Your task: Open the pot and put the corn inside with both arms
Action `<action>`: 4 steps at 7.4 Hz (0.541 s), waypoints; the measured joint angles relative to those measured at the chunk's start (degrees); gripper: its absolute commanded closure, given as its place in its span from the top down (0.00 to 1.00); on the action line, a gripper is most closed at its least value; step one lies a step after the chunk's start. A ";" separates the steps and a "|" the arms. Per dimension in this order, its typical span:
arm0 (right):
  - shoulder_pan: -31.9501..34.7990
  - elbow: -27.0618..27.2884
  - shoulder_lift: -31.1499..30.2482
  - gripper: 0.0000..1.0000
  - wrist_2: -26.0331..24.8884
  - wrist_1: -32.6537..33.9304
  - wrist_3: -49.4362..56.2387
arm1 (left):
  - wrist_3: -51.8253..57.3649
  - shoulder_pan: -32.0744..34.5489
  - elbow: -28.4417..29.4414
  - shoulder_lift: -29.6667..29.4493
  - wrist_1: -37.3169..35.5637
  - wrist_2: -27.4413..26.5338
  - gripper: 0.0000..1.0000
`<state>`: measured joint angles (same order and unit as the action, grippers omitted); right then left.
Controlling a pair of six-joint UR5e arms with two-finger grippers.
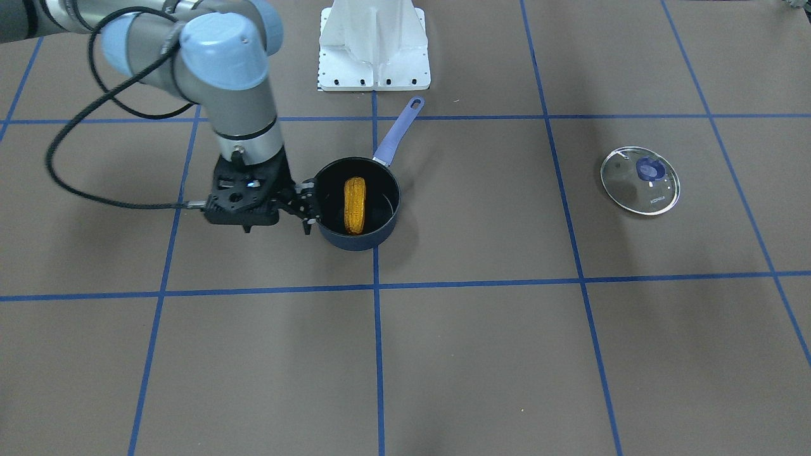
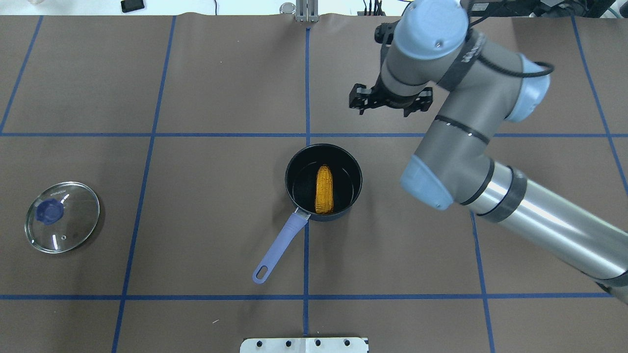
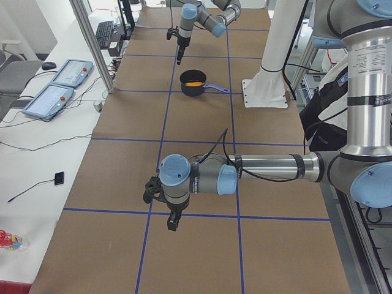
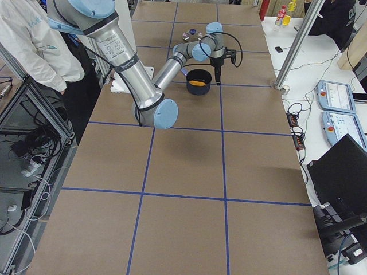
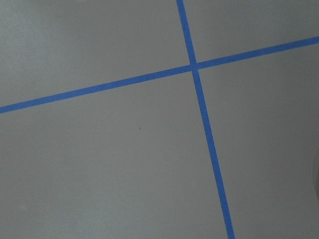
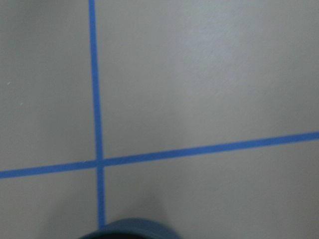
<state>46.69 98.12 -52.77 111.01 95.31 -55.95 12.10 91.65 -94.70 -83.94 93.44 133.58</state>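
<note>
The dark blue pot (image 1: 334, 239) with a lavender handle (image 1: 396, 136) stands open near the table's middle. The orange-yellow corn (image 1: 355, 204) lies inside it, also seen from overhead (image 2: 324, 190). The glass lid (image 1: 640, 180) with a blue knob lies flat on the table far off, on the robot's left side (image 2: 62, 216). My right gripper (image 1: 308, 208) hangs just beyond the pot's rim, open and empty. My left gripper (image 3: 173, 222) shows only in the exterior left view, high over bare table far from the pot; I cannot tell whether it is open or shut.
The white robot base plate (image 1: 374, 44) sits behind the pot's handle. Blue tape lines grid the brown table (image 2: 196, 88). The right wrist view shows the pot's rim (image 6: 124, 233) at its bottom edge. A person (image 4: 28, 46) stands beside the table.
</note>
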 measured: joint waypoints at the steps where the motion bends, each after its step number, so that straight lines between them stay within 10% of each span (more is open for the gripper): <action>1: 5.54 0.09 -3.73 1.00 4.01 0.09 10.38 | 0.02 0.00 0.04 0.01 -0.06 -0.11 0.99; 4: 21.75 -0.01 -16.58 1.00 13.53 0.03 41.09 | 0.41 0.08 -1.21 2.46 0.31 -0.34 0.99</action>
<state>68.44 98.11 -69.35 124.54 95.34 -14.86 12.51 91.72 -95.91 -81.48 93.76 133.24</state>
